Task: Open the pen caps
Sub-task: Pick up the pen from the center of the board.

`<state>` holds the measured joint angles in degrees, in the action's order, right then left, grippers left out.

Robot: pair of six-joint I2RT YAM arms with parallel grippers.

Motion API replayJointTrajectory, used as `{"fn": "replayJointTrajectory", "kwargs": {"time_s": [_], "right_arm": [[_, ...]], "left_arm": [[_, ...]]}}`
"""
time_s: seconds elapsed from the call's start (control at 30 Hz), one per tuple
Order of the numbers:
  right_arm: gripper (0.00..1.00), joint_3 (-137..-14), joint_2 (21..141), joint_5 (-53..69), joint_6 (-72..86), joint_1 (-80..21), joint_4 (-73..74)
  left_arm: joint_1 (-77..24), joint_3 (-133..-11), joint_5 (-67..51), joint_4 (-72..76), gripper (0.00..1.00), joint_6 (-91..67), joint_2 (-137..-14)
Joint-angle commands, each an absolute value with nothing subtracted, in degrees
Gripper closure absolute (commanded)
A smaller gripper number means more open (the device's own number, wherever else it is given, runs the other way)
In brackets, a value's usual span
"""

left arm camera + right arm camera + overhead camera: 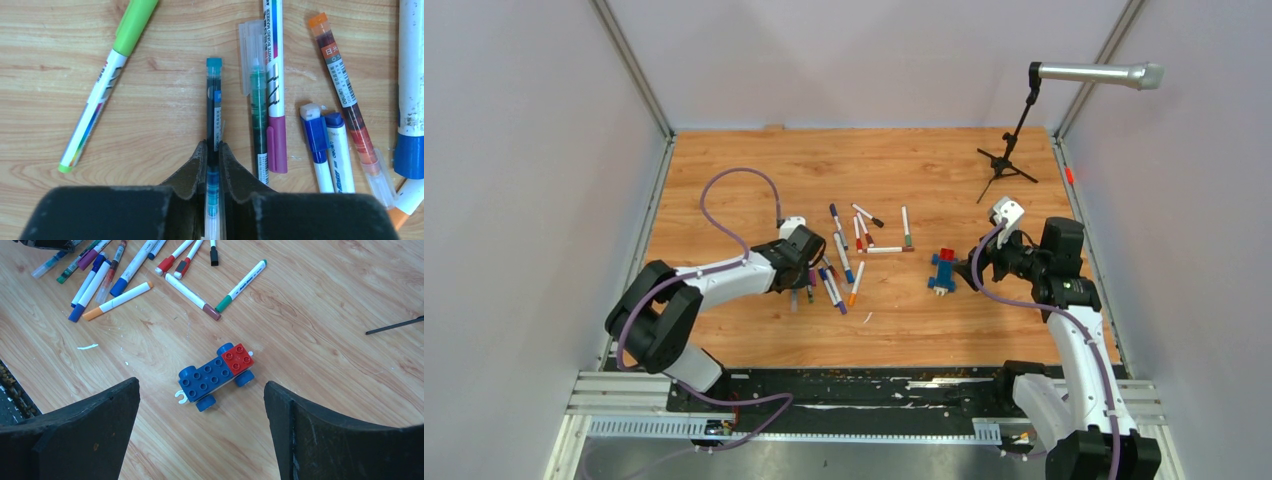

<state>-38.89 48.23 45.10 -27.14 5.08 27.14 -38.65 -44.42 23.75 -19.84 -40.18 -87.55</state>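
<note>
Several pens lie in a loose cluster (pixel 854 250) on the wooden table. My left gripper (pixel 809 264) is down on the cluster's left side, shut on a slim teal pen (pixel 214 100) that points away from the wrist; its near end is hidden between the fingers (pixel 192 172). Beside it lie a marker with a green cap (pixel 134 22), a purple cap (pixel 276 145), two small blue caps (pixel 316 132) and an orange-ended pen (pixel 345 90). My right gripper (pixel 969 272) is open and empty, above the table next to a blue-and-red block car (pixel 215 375). Green (pixel 223 303), brown (pixel 212 312) and orange (pixel 92 314) caps show in the right wrist view.
A black microphone tripod (pixel 1004 165) stands at the back right of the table. The block car (pixel 942 270) sits between the pens and my right gripper. A small white scrap (pixel 88 346) lies on the wood. Grey walls enclose the table.
</note>
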Motion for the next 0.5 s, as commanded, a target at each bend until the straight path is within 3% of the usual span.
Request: {"fn": "replayJointTrajectory", "kwargs": {"time_s": [0.0,0.23,0.47], "right_arm": [[0.04,-38.8,47.5,46.4,-28.5,5.3,25.7],[0.04,-39.1,47.6,49.8,-28.5,5.2,26.4],[0.05,-40.2,50.3,59.4,-24.6,5.2,25.9]], "left_arm": [[-39.1,-47.1,26.9,-21.4,0.91,-37.3,-83.4],[-39.0,-46.2,21.9,-18.5,0.99,-32.5,-71.9],[-39.0,-36.3,-2.7,5.7,1.00,-34.4,-59.6]]}}
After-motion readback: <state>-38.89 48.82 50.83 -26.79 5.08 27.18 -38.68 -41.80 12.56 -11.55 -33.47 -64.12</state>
